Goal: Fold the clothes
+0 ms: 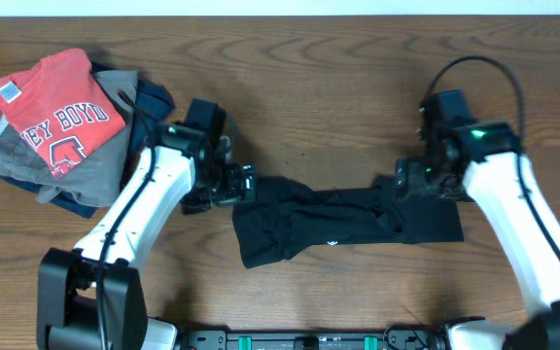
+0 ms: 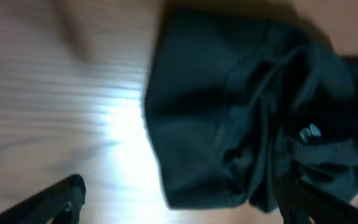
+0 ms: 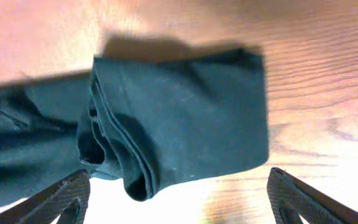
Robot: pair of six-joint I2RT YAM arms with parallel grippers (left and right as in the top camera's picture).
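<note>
The black T-shirt point(image 1: 343, 224) lies bunched in a long crumpled strip across the middle of the wooden table. My left gripper point(image 1: 244, 182) hovers at its upper left corner, open and empty; in the left wrist view the shirt's left end point(image 2: 229, 118) lies between and ahead of the spread fingers point(image 2: 179, 208). My right gripper point(image 1: 403, 182) is over the shirt's upper right part, open and empty; in the right wrist view the folded right end point(image 3: 179, 124) lies ahead of the wide-open fingers point(image 3: 178, 199). The white neck tag is visible.
A pile of folded garments sits at the back left: a red T-shirt with white lettering point(image 1: 56, 112) on top of grey point(image 1: 95, 170) and navy point(image 1: 154, 102) pieces. My left arm passes just right of this pile. Bare wood surrounds the black shirt.
</note>
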